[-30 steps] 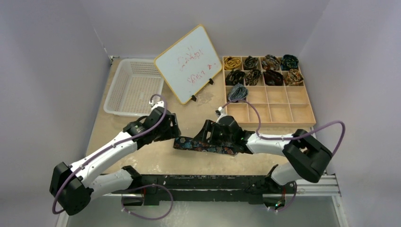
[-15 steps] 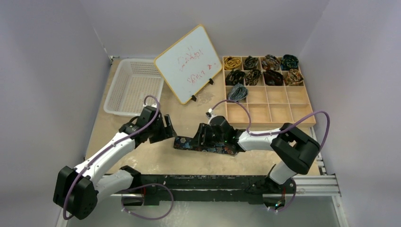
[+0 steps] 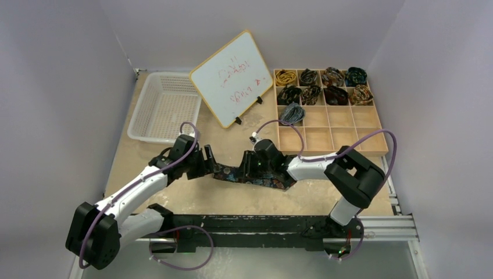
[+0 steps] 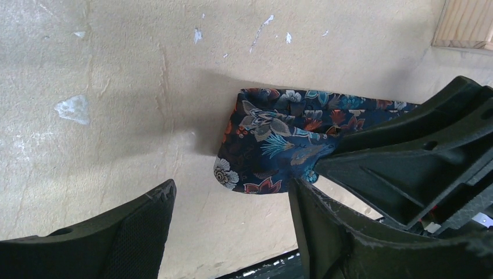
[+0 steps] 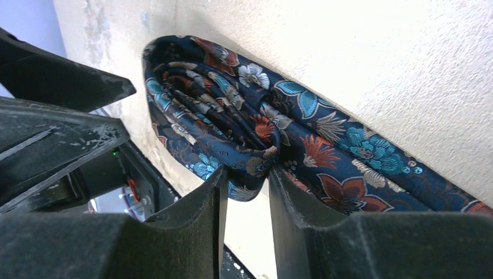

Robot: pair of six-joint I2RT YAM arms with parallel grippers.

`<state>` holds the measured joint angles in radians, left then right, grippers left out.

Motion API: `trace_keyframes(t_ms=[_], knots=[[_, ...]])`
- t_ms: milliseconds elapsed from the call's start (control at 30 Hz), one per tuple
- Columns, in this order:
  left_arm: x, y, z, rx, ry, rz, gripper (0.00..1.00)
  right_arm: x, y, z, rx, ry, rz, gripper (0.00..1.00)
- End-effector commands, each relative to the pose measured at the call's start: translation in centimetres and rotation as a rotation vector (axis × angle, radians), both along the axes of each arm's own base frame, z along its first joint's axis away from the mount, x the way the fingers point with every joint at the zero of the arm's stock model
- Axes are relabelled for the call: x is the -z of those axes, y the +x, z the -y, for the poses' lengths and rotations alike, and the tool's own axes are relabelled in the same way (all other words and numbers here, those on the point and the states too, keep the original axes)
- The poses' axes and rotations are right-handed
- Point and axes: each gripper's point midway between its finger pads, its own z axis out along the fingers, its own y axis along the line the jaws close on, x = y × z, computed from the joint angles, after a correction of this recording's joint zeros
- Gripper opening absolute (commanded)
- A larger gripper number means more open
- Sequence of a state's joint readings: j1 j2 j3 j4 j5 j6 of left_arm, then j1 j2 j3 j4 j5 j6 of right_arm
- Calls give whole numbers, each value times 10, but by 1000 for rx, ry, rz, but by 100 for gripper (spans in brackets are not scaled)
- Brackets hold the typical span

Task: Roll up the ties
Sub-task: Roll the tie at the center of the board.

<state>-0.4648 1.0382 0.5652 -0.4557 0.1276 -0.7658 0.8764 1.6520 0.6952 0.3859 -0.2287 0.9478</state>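
**Pinch on the wound end, strip running off beneath the right arm**

Closure of the right gripper (image 5: 247, 174) on cloth was shown by its wrist view. A fold of the navy floral fabric necktie (image 5: 325, 133) was nipped between the two black fingers, at the near edge of its layered, loosely wound end. From that pinch the necktie was laid flat on the pale scuffed table (image 3: 232, 200). Its long axis ran left to right, and the unrolled length was carried back beneath the right wrist toward that arm's side.

The wound end was thus pointed at the left gripper (image 4: 231, 189). That gripper was held with its jaws wide apart and nothing between them, just beside the end but not touching it. Of the two, the right gripper was judged the nearer, being in contact with the cloth. The left was faced at the end from the opposite side.

Any further rolling was judged to be needed along the long axis, away from the left gripper and toward the free length.

Finished coils (image 3: 322, 84) were seen in the back rows of the wooden compartment tray (image 3: 349, 136), well apart from this necktie, behind it and to the right.
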Motion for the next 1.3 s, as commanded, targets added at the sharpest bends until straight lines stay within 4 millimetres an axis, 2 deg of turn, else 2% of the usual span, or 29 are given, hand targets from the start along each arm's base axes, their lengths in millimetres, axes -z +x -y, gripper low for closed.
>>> trace_keyframes(t_ms=[0,133,233,333,400,500,600,667,800,900,1000,1133,1267], knots=[[-5,11,5,1,-34,51,69,8,5,3,-35,-52,16,34],[-6,12,5,3,-35,64,69,11,8,8,-40,-54,16,34],[-8,14,6,2,-36,67,69,1,11,6,-57,-23,32,38],[-10,14,4,-13,-29,67,69,-18,17,4,-69,2,94,50],[-13,14,0,-34,-19,68,69,-33,18,4,-83,22,144,63],[-16,15,-10,-99,8,65,69,-53,23,4,-125,37,260,72],[-15,14,-21,-170,48,42,69,-75,39,0,-145,37,462,73],[-12,12,-29,-209,76,28,69,-80,45,1,-153,19,572,76],[-15,8,-36,-245,93,26,69,-92,45,-5,-293,-20,814,96],[-18,5,-40,-261,89,39,69,-91,39,-11,-410,-68,943,99],[-21,4,-41,-263,84,54,69,-80,28,-20,-545,-90,1006,99],[-21,2,-42,-261,85,55,69,-59,10,-34,-675,-97,1015,99],[-20,1,-42,-257,84,52,69,-49,12,-42,-718,-114,1020,99]])
